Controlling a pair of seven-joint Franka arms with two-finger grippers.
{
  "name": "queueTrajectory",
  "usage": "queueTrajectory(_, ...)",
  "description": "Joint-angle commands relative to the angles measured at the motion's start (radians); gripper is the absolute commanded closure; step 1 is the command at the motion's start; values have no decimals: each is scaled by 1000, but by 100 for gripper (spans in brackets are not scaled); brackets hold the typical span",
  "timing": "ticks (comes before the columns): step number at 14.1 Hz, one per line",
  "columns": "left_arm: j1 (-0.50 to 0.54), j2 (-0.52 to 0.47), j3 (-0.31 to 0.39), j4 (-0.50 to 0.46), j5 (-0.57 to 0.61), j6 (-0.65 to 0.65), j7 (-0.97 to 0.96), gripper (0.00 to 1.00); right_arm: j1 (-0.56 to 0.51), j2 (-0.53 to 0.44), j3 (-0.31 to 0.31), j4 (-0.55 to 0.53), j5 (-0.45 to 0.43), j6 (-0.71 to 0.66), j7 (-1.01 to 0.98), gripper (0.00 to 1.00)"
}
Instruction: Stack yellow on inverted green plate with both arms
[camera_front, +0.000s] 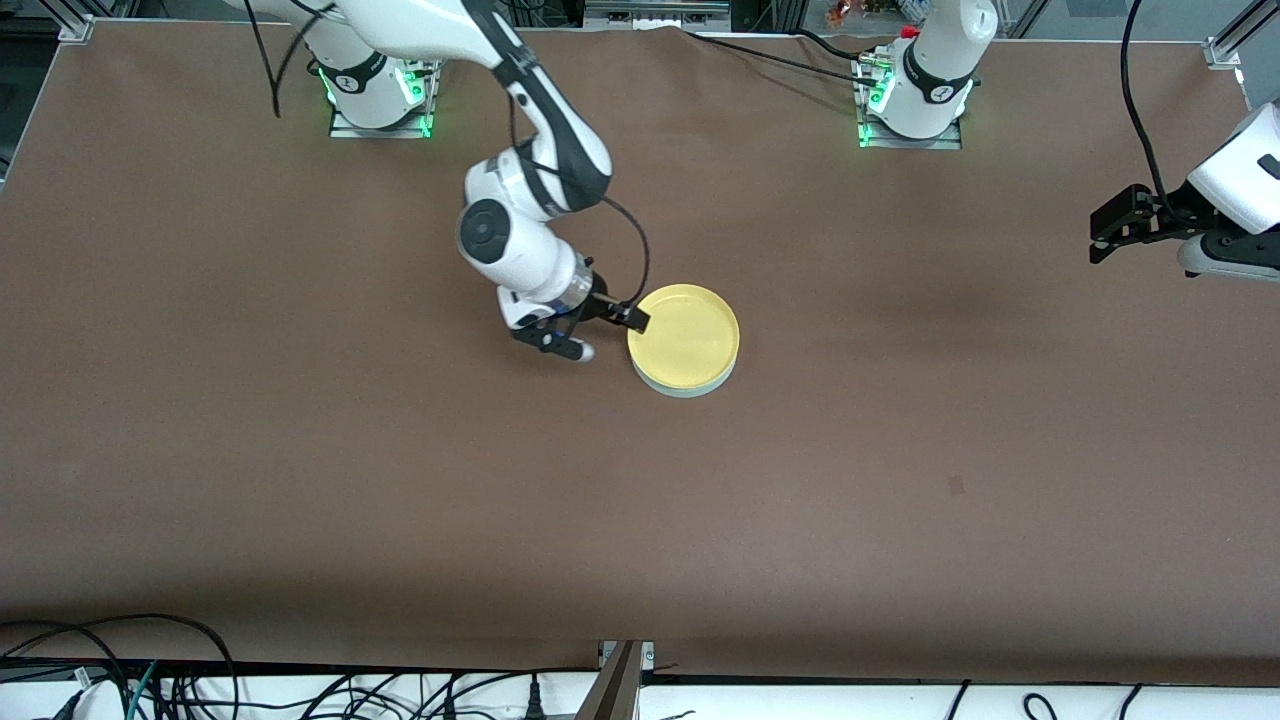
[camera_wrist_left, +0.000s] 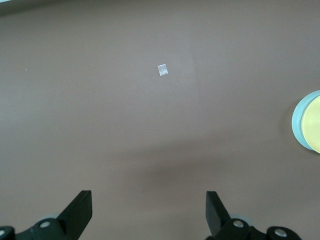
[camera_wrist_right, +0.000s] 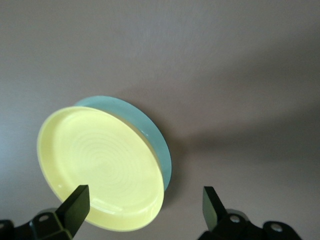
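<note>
Yellow plate (camera_front: 685, 335) sits rim-up on top of the green plate (camera_front: 690, 388), near the middle of the brown desk (camera_front: 300, 450). Only a thin pale edge of the green plate shows under the yellow one in the front view; the right wrist view shows the yellow plate (camera_wrist_right: 100, 167) stacked on the green plate (camera_wrist_right: 155, 140) too.

Right tool (camera_front: 600, 332) is low, just beside the stack on the side toward the right arm's end of the desk. Fingers spread apart, holding nothing; one finger (camera_front: 632, 317) is at the yellow plate's rim, contact unclear.

Left tool (camera_front: 1115, 232) is raised over the left arm's end of the desk, well apart from the plates. Fingers spread wide, empty. Left arm waits. Its wrist view shows bare desk (camera_wrist_left: 100, 100), a small pale speck (camera_wrist_left: 162, 70), and the plates' edge (camera_wrist_left: 300, 122).
</note>
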Motion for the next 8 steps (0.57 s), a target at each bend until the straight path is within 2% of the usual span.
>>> queueTrajectory(1,-1,17,-2,35,6,-26,-6,0,4,-110,-129,31,-11,-208,-47,0)
queueTrajectory(5,-1,17,-2,35,4,-27,-6,0,4,-121,-355,211,-97,-521,-154,0)
queueTrajectory(8,1,17,-2,37,0,-26,-6,0,4,-132,-453,291,-184,-608,-164,0)
